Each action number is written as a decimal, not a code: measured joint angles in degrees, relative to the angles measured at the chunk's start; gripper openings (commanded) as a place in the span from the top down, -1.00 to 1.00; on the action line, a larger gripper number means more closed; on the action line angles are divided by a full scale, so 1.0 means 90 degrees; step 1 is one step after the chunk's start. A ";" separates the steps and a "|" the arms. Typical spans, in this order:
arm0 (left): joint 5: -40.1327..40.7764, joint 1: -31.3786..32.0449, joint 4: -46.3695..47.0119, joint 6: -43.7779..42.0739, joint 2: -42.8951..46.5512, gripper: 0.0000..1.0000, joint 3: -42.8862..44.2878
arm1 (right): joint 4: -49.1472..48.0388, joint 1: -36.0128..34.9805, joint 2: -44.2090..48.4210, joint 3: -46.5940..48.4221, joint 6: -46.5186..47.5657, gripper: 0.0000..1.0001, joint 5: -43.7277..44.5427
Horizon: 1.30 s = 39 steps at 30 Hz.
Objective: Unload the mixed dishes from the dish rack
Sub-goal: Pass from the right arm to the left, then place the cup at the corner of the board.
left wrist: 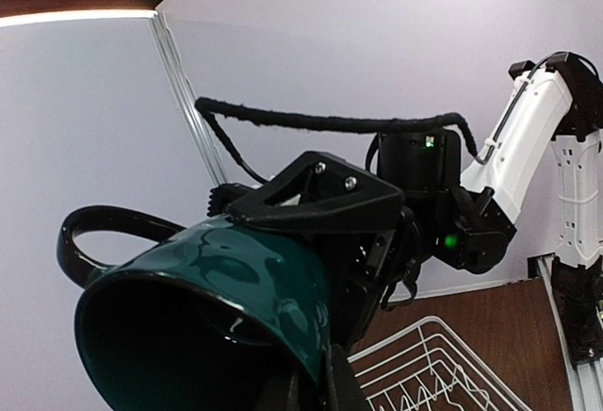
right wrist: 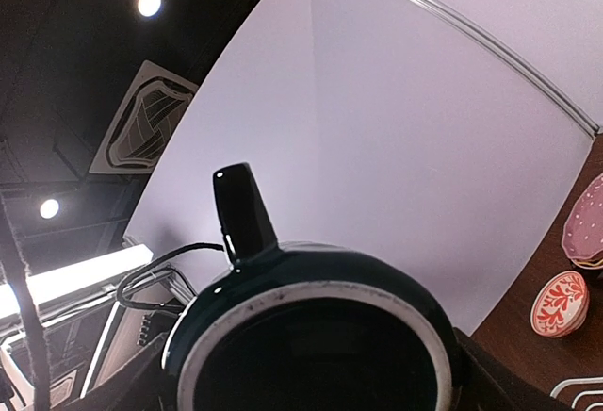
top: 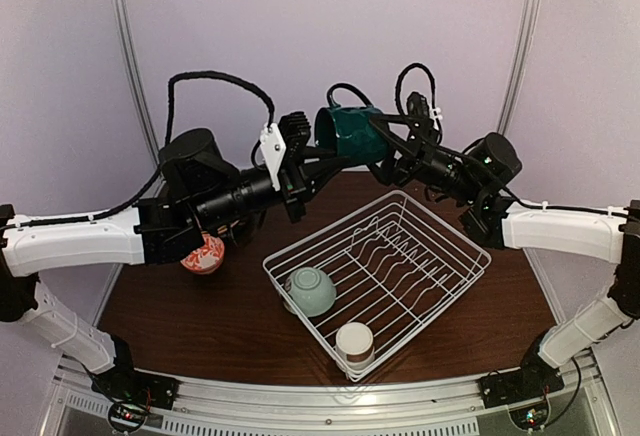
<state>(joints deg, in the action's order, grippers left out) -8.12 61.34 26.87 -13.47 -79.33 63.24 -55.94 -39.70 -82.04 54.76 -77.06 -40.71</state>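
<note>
The dark green mug [top: 350, 131] hangs in the air above the far corner of the white wire dish rack [top: 470, 256], between both arms. My left gripper [top: 333, 161] pinches the mug's rim wall; in the left wrist view [left wrist: 306, 387] one finger sits inside and one outside the mug [left wrist: 245, 270]. My right gripper [top: 382, 148] clasps the mug's body; the mug's base [right wrist: 311, 288] fills the right wrist view. A pale green bowl [top: 310, 291] and a white-and-brown cup [top: 354, 344] lie in the rack. The yellow plate's edge shows under the pink plate in the right wrist view; the black utensil is out of view.
A red-and-white patterned bowl [top: 204, 254] sits on the brown table left of the rack, partly under my left arm; it also shows in the right wrist view [right wrist: 560, 304] beside a pink plate [right wrist: 589, 222]. The rack's prongs [top: 400, 246] stand mid-rack.
</note>
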 measured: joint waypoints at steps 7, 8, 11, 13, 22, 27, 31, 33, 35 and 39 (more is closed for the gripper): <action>-0.0034 0.0017 -0.0087 0.0323 0.0002 1.00 0.0024 | 0.0044 -0.0002 0.0027 -0.0002 0.0092 -0.62 -0.0005; -0.0029 0.0017 -0.0114 0.0376 0.0010 1.00 0.0024 | 0.0053 -0.0002 0.0027 -0.0005 0.0097 -0.70 -0.0007; 0.0027 0.0019 -0.0248 0.0525 0.0058 1.00 0.0024 | 0.0138 -0.0002 0.0027 -0.0007 0.0148 -0.99 -0.0007; 0.0083 0.0027 -0.0440 0.0571 0.0095 1.00 0.0024 | 0.0318 -0.0005 0.0039 -0.0007 0.0262 -0.99 -0.0012; 0.0340 -0.0085 -0.1336 0.0862 0.0126 1.00 0.0024 | 0.1736 0.0277 0.0245 -0.0146 0.0758 -0.99 0.0044; 0.0410 -0.0481 -0.1846 0.1112 0.0209 1.00 0.0024 | 0.2127 0.0969 0.0527 -0.0352 0.0884 -0.99 0.0223; 0.0304 -0.0818 -0.2038 0.1418 0.0236 1.00 0.0024 | 0.2251 0.1333 0.0777 -0.0420 0.0986 -0.99 0.0240; 0.0323 -0.0947 -0.2086 0.1540 0.0245 1.00 0.0044 | 0.2300 0.1462 0.0867 -0.0425 0.1076 -0.99 0.0233; 0.0393 -0.1071 -0.2426 0.1630 0.0214 1.00 0.0257 | 0.2450 0.1554 0.0952 -0.0425 0.1224 -0.99 0.0228; 0.0697 -0.1353 -0.3509 0.1790 -0.0304 1.00 0.1421 | 0.3126 0.1625 0.1120 -0.0410 0.1722 -0.99 0.0228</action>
<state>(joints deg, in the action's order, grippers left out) -1.85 49.17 -4.71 2.63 -82.06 76.03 -27.81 -25.08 -71.96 51.07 -61.56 -38.65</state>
